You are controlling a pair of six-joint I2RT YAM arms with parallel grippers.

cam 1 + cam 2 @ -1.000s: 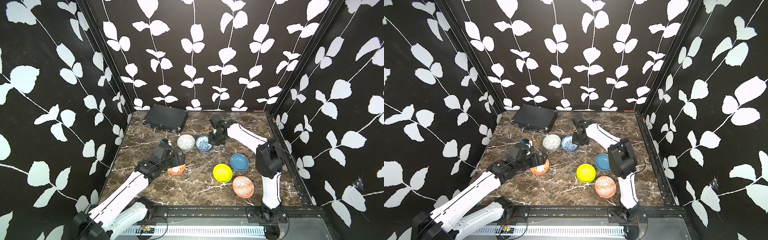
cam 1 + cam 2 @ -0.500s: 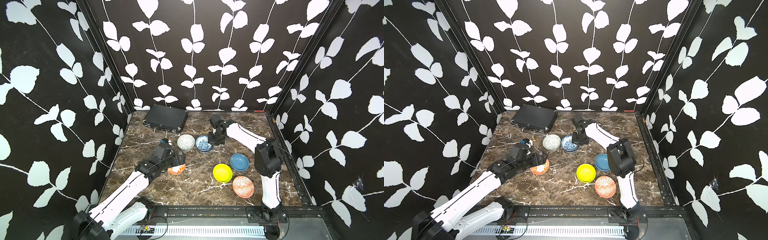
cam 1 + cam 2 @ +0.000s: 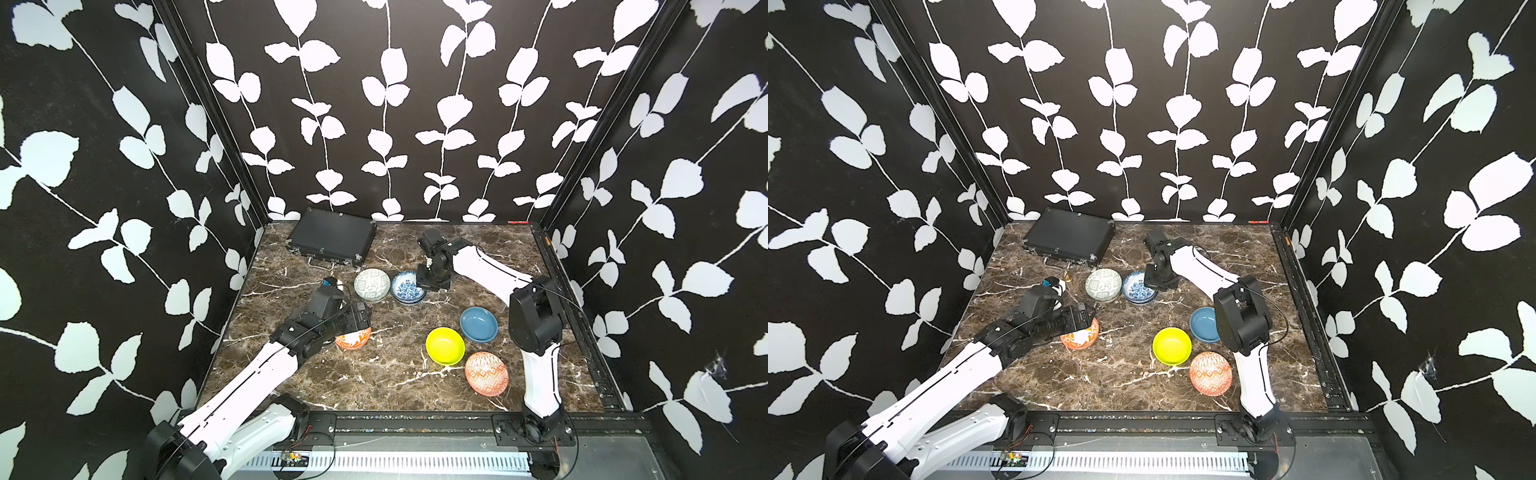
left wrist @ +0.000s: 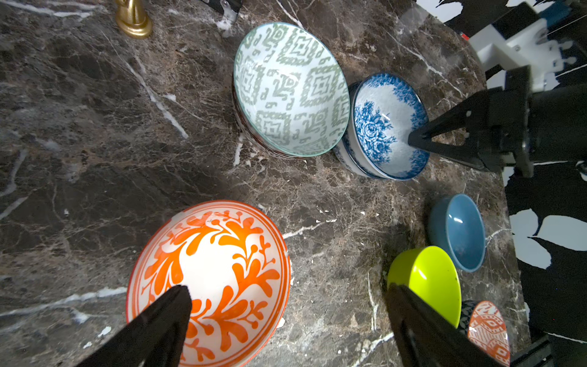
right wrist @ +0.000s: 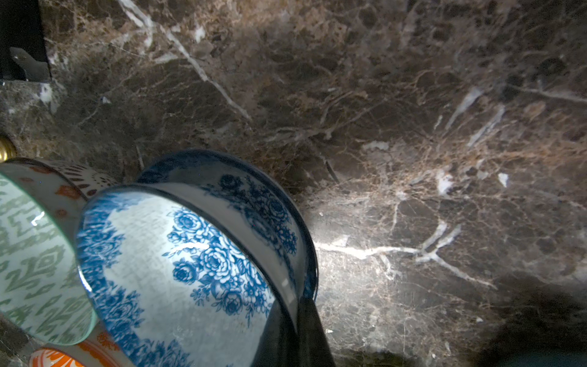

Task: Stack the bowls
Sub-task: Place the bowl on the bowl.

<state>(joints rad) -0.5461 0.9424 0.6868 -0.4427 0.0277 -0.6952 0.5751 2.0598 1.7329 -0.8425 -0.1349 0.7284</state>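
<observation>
Marble table point(image 3: 374, 386) is carrying everything you are watching. Black case point(image 3: 332, 239) is lying at 11 o'clock. Your left gripper point(image 4: 287, 290) is hanging spread wide over the orange-leaf bowl point(image 4: 209, 279) at 8 o'clock, gripping nothing. Your right gripper point(image 4: 416, 141) is pinching closed on the rim of the upper blue-floral bowl point(image 3: 408, 286), which is nesting in its twin near centre, just beside the green-patterned bowl point(image 3: 372, 284) at its 9 o'clock. Orange-diamond bowl point(image 3: 486, 372), blue bowl point(image 3: 478, 324) and yellow bowl point(image 3: 444, 345) are clustering at 4 o'clock. Brass piece point(image 4: 133, 19) is standing near the case.

brown marble table point(image 3: 386, 386) — bearing a black case point(image 3: 332, 239), a brass piece point(image 4: 133, 19), and bowls point(image 3: 444, 345), some stacked in pairs.
</observation>
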